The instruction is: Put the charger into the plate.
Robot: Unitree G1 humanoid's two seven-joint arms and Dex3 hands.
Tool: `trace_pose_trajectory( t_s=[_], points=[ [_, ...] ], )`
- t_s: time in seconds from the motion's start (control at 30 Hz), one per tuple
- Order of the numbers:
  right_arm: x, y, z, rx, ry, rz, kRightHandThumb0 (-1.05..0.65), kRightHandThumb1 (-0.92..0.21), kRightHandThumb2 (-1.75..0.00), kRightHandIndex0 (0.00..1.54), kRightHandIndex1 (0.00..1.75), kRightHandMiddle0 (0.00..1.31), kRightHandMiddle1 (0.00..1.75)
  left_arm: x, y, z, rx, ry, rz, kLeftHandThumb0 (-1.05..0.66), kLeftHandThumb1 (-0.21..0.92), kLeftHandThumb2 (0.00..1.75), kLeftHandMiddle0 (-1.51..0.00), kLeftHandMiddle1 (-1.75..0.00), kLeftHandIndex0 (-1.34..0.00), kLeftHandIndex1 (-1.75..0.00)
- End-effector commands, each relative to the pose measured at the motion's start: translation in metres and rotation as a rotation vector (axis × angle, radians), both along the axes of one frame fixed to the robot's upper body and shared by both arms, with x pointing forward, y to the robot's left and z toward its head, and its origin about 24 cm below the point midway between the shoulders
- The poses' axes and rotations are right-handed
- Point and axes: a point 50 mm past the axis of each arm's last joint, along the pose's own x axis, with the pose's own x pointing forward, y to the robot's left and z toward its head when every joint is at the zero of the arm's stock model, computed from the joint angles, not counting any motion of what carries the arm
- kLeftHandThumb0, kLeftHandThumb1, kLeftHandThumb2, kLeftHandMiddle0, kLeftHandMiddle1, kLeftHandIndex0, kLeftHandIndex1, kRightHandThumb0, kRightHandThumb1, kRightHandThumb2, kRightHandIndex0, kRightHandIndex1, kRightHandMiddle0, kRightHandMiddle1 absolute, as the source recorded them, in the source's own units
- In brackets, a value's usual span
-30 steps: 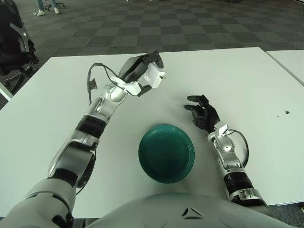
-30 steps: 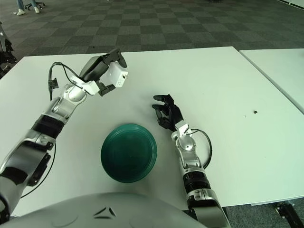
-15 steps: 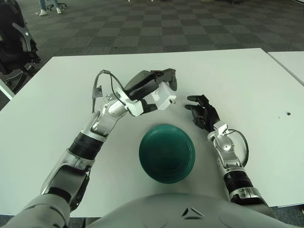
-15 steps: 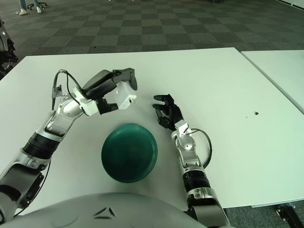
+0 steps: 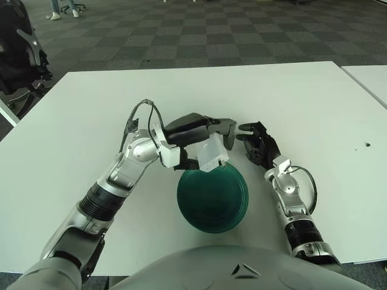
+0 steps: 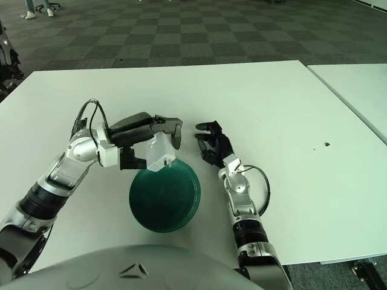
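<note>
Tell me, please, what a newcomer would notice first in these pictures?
Most striking is the left hand at the table's centre, gripping a white charger just above the far rim of the green plate. The right hand rests idle on the white table just right of the plate.

A: Surface?
B: White table (image 5: 314, 96), dark checkered carpet floor (image 5: 199, 36) behind it.
A: What's lying on it?
B: Green plate (image 5: 212, 194) near the front edge, and the right hand (image 5: 259, 145) resting just beside the plate. Second white table (image 5: 370, 75) at right.
</note>
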Motion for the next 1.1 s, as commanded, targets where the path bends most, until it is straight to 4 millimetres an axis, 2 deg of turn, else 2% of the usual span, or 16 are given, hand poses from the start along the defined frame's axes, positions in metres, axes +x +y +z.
trace_pose_trajectory(
  t_s=[0.0,0.07,0.2,0.5,0.67,0.83,0.97,1.07],
  points=[
    [-0.012,0.000,-0.017,-0.008,0.096,-0.016,-0.38,-0.92,-0.52,0.35,1.02,0.18,1.63,0.002,0.000,-0.009,0.069,0.013,-0.028,-0.01,0.27,1.31,-0.61,-1.74,-0.56,-1.56],
    [-0.012,0.000,-0.016,-0.014,0.098,-0.016,-0.36,-0.92,-0.52,0.36,1.04,0.18,1.70,0.002,-0.002,-0.011,0.081,0.004,-0.046,-0.01,0.29,1.28,-0.60,-1.74,-0.57,-1.52],
    [-0.011,0.002,-0.018,-0.018,0.116,-0.014,-0.35,-0.92,-0.52,0.37,1.05,0.19,1.73,0.003,-0.005,-0.015,0.099,-0.009,-0.073,-0.01,0.31,1.25,-0.58,-1.75,-0.59,-1.49],
    [-0.009,0.001,-0.022,-0.014,0.160,-0.004,-0.35,-0.92,-0.52,0.36,0.93,0.18,1.75,0.007,-0.008,-0.024,0.182,0.016,-0.093,-0.01,0.30,1.26,-0.59,-1.75,-0.59,-1.49],
    [-0.009,0.001,-0.023,-0.015,0.175,-0.001,-0.35,-0.92,-0.52,0.36,0.91,0.19,1.75,0.008,-0.009,-0.036,0.221,0.032,-0.095,-0.01,0.35,1.19,-0.56,-1.75,-0.57,-1.45],
    [-0.008,0.001,-0.024,-0.008,0.176,-0.014,-0.35,-0.92,-0.52,0.35,0.90,0.19,1.75,0.008,-0.010,-0.039,0.201,0.056,-0.081,-0.01,0.39,1.14,-0.54,-1.75,-0.54,-1.45],
    [-0.008,0.001,-0.025,-0.014,0.180,-0.015,-0.35,-0.92,-0.52,0.35,0.90,0.19,1.75,0.008,-0.010,-0.040,0.191,0.069,-0.076,-0.01,0.45,1.12,-0.46,-1.75,-0.44,-1.60],
    [-0.008,0.000,-0.025,-0.021,0.181,-0.010,-0.35,-0.92,-0.52,0.34,0.89,0.19,1.75,0.008,-0.011,-0.042,0.188,0.087,-0.082,-0.01,0.50,1.07,-0.42,-1.68,-0.39,-1.70]
  ],
)
